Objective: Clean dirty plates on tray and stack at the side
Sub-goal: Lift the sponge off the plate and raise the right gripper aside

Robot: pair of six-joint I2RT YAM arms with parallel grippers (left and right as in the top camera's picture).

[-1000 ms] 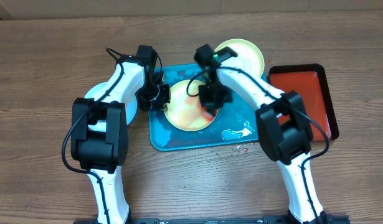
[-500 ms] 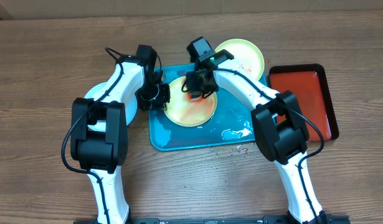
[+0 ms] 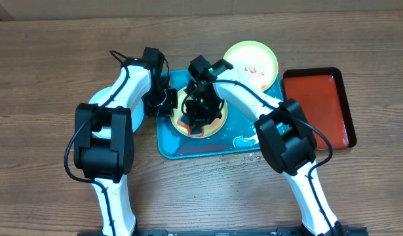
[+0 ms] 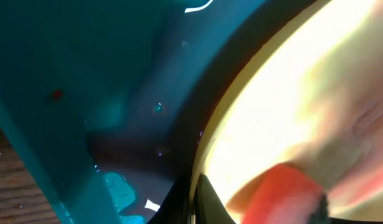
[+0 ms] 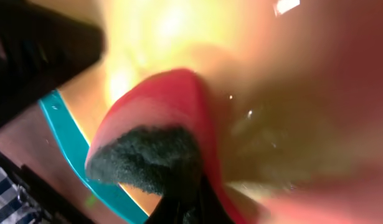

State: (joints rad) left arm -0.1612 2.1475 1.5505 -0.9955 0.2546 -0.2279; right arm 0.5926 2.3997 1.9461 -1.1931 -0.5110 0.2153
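Observation:
A yellow-green plate [image 3: 186, 111] sits on the turquoise tray [image 3: 247, 124]. My left gripper [image 3: 168, 101] is shut on the plate's left rim, and in the left wrist view its tips [image 4: 194, 202] pinch the edge of the bright plate [image 4: 291, 106]. My right gripper [image 3: 201, 113] is over the plate, shut on a red sponge [image 5: 151, 118] with a dark scrub pad, which presses on the plate [image 5: 179, 37]. The sponge [image 4: 281, 193] also shows in the left wrist view. A second yellow-green plate [image 3: 252, 61] with red smears lies at the tray's far right corner. A pale blue plate [image 3: 98, 98] lies left of the tray, mostly under my left arm.
A red tray [image 3: 319, 105] with a dark rim stands right of the turquoise one. White suds [image 3: 248, 139] lie on the turquoise tray's near right part, and water drops [image 3: 255, 157] dot the wooden table in front of it.
My right gripper has dragged the sponge leftward across the plate, from its right side to its near left part. The left gripper has stayed on the rim.

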